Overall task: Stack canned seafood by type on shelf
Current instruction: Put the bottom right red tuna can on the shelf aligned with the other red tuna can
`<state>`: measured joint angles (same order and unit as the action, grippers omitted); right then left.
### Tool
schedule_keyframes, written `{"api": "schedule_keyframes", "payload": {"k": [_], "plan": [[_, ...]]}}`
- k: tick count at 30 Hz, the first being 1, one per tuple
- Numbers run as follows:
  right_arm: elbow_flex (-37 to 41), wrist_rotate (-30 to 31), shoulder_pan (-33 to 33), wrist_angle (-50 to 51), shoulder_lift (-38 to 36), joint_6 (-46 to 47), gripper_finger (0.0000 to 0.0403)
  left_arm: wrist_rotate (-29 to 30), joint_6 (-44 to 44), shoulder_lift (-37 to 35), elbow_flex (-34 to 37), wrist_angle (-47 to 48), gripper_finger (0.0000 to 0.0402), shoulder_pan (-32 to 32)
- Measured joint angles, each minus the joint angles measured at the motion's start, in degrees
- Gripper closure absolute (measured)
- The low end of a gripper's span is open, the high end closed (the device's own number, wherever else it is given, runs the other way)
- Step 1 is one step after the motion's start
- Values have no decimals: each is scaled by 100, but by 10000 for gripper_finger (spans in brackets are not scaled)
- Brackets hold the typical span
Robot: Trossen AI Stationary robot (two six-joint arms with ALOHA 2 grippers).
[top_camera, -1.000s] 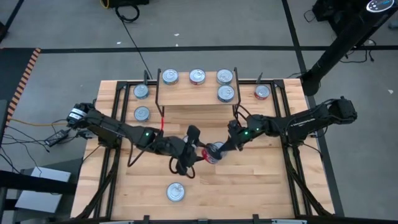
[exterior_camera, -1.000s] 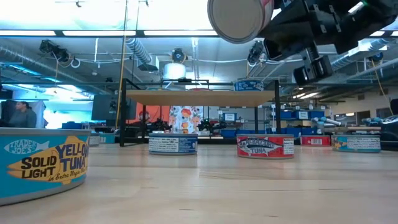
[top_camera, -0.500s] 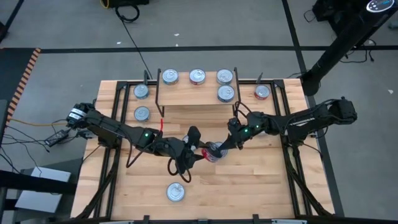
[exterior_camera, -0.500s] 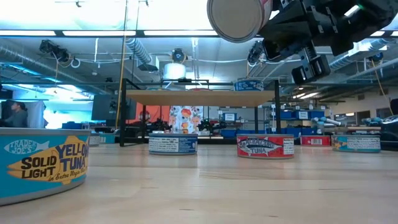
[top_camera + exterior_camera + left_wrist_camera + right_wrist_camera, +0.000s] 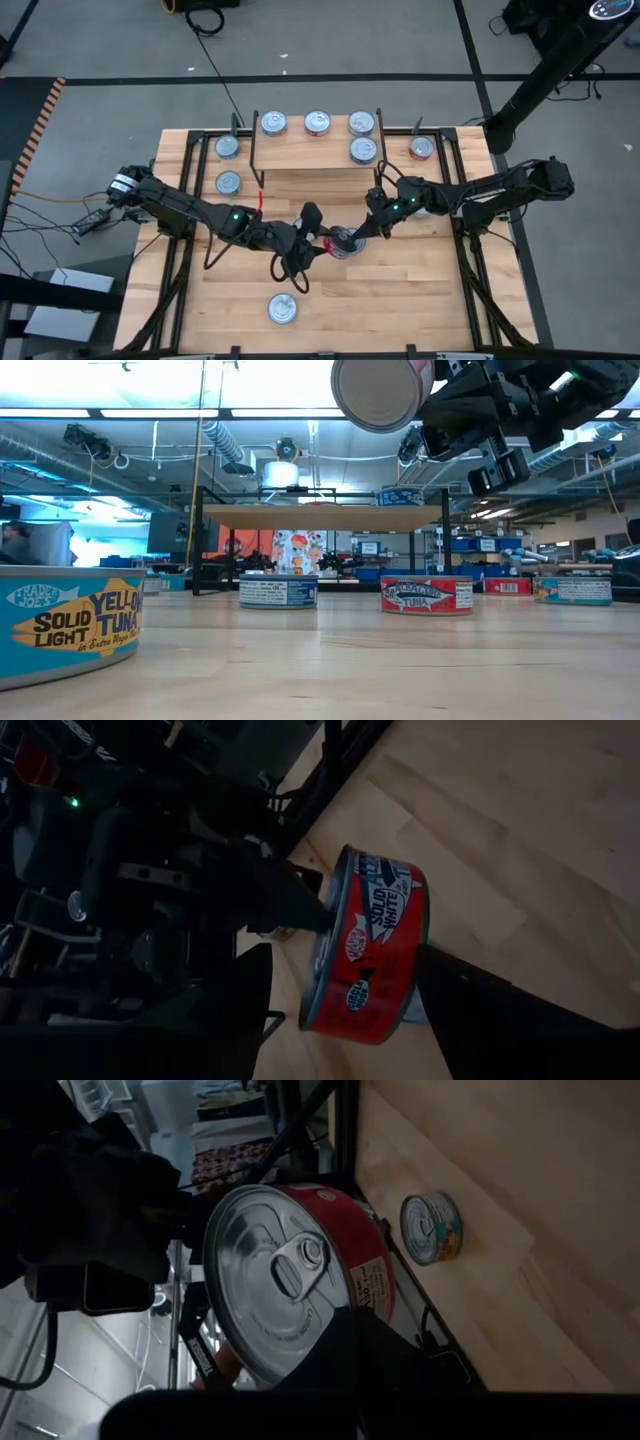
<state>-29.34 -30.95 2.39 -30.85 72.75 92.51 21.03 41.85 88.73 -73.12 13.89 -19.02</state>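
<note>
Gripping red tin (image 5: 343, 242), left pincer, midair.

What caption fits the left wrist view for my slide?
Red-labelled tuna can held on edge above the wooden tabletop, gripped by the left end effector, with the right end effector closed beside it.

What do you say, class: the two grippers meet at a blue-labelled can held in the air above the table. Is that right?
Not quite. The can has a red label, not a blue one, as the left wrist view shows. The left gripper and the right gripper do meet at it, in the air above the table.
</note>
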Motion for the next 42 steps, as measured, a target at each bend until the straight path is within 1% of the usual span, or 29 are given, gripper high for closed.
{"api": "schedule_keyframes", "payload": {"k": [17,21,27,32,36,42], "plan": [[-2,-145,42,-9,0,33,402,80,0,2,2,-39,151,-58],[-2,-154,42,-8,0,35,402,80,213,2,4,-162,151,-58],[-2,-173,42,0,0,37,402,-63,301,187,5,-246,152,-51],[-2,-173,37,-17,0,35,402,-39,305,262,9,-240,154,-49],[-2,-173,37,-37,0,36,402,43,306,262,8,-246,172,-49],[-2,-173,37,-33,0,28,402,56,316,262,7,-249,232,-49]]}}
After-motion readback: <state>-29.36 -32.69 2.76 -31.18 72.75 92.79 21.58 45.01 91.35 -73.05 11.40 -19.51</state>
